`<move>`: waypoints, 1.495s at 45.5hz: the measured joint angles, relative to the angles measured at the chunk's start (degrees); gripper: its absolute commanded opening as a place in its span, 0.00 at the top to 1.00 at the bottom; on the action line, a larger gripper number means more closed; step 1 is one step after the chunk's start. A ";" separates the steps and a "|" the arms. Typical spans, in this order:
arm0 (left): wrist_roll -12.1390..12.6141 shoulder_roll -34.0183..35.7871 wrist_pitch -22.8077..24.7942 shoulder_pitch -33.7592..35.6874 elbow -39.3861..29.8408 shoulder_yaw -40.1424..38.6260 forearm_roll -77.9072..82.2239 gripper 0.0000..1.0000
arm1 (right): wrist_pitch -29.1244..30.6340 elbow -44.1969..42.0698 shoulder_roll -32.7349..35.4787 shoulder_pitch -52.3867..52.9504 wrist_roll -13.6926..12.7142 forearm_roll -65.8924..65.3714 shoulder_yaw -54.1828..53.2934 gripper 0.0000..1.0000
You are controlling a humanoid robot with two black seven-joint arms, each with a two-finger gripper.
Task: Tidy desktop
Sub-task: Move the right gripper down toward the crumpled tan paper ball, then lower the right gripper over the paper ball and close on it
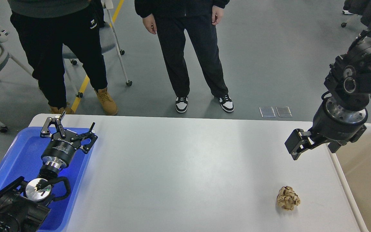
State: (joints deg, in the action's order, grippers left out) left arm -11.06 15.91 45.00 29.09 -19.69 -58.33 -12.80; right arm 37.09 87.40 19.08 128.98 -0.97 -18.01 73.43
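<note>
Desktop (185, 167) spans the view; crumpled brown paper ball (288, 198) lies on its near right part. Left gripper (71, 129) over the blue tray (14, 161) at desktop's left edge, fingers spread apart. Right gripper (296, 148) above desktop's right side, finger spacing unclear.

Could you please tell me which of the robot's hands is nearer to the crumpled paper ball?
The right hand, just above and beyond the paper ball. The left hand is far across the desktop, over the blue tray.
</note>
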 measured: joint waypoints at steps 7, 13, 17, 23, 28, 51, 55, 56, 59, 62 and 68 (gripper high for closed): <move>0.09 0.00 0.00 0.00 0.00 -0.01 -0.05 0.00 | 0.08 0.00 -0.03 0.23 0.00 0.04 -0.23 0.00; 0.08 0.00 0.00 0.00 0.00 -0.02 -0.05 0.00 | 0.33 0.04 -0.03 0.50 0.00 0.00 -0.37 0.00; 0.06 0.00 0.00 0.00 0.00 -0.02 -0.05 0.00 | 0.42 0.04 -0.15 0.55 0.00 0.01 -0.72 0.00; -0.01 0.00 0.00 0.00 0.00 -0.02 -0.05 0.00 | 0.46 -0.20 -0.41 0.53 0.00 0.20 -1.33 0.00; -0.01 0.00 0.00 0.00 0.00 0.00 -0.04 0.00 | 0.47 -0.61 -0.76 0.30 0.04 0.30 -1.70 0.00; -0.01 0.01 0.00 0.00 0.01 -0.03 -0.02 0.00 | -0.70 -9.17 -4.38 -9.53 0.01 0.26 -3.47 0.00; -0.01 0.00 0.00 0.00 0.00 -0.03 -0.02 0.00 | -1.22 -11.78 -4.74 -13.49 0.02 -0.04 -4.25 0.00; -0.01 0.00 0.00 0.00 0.00 -0.03 -0.02 0.00 | -1.41 -12.78 -4.84 -14.95 0.00 -0.14 -4.37 0.00; -0.02 0.01 0.00 -0.01 0.00 -0.03 -0.02 0.00 | -1.73 -15.24 -5.03 -18.64 0.00 -0.31 -5.05 0.00; -0.02 0.01 0.00 0.00 0.01 -0.03 -0.03 0.00 | -2.01 -17.87 -5.19 -22.47 -0.01 -0.52 -6.00 0.00; -0.02 0.00 0.00 0.00 0.00 -0.03 -0.05 0.00 | -2.79 -23.30 -5.57 -30.81 0.01 -1.84 -8.12 0.00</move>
State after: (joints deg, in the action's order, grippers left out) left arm -11.08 15.91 45.00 29.09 -19.69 -58.36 -12.85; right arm 34.30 64.10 13.52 98.18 -0.96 -19.85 65.30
